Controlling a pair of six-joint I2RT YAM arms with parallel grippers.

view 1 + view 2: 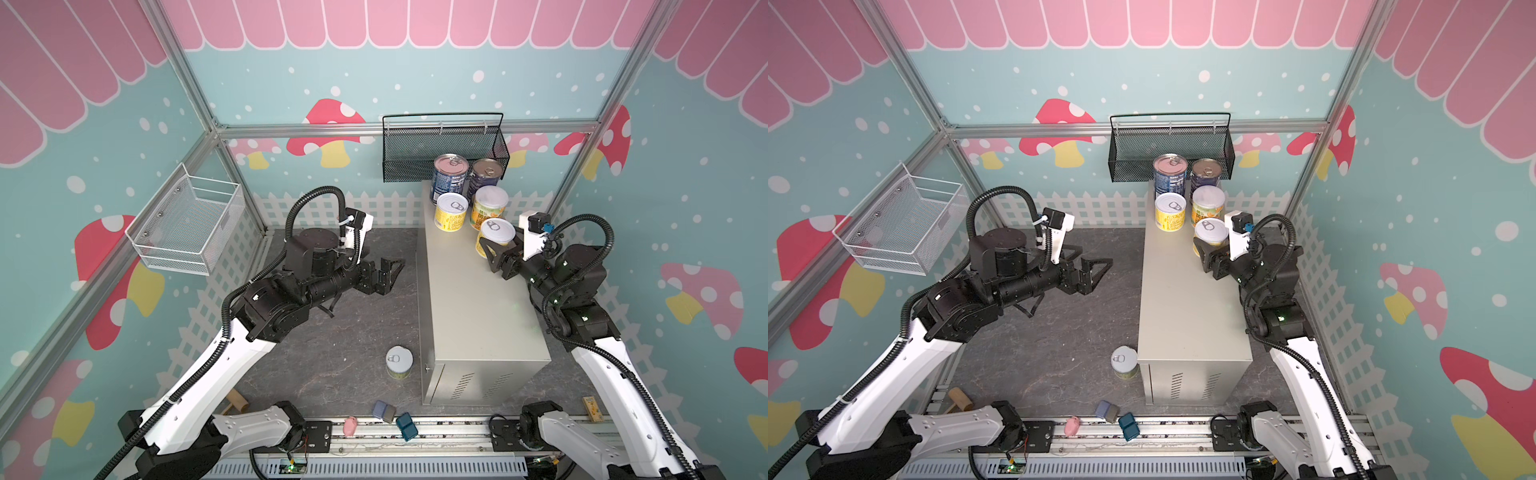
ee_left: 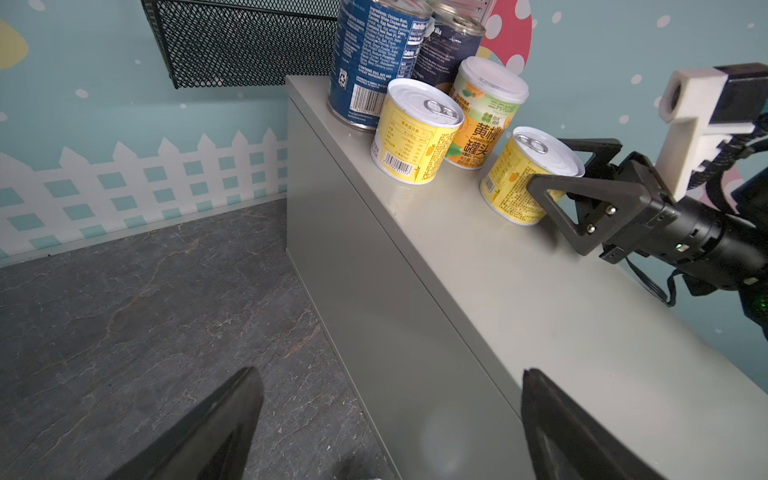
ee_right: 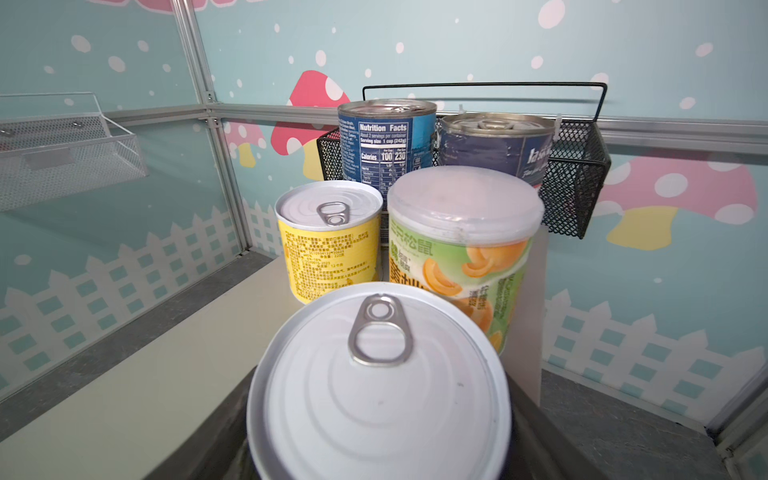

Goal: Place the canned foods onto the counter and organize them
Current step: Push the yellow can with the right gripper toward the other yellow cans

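Top view: counter (image 1: 469, 299) carries 5 upright cans (image 1: 450, 203) at its 12 o'clock end; nearest yellow can (image 1: 497, 229) pinched by right gripper (image 1: 498, 246). Floor can (image 1: 399, 360) (upright, axis vertical) lies beside counter front, 6 o'clock of left gripper (image 1: 392, 276), spread, empty; left arm nearer.

Five cans (image 1: 451, 214) crowd the far end of the counter (image 1: 478, 316) by the black basket (image 1: 415, 158); near half open.
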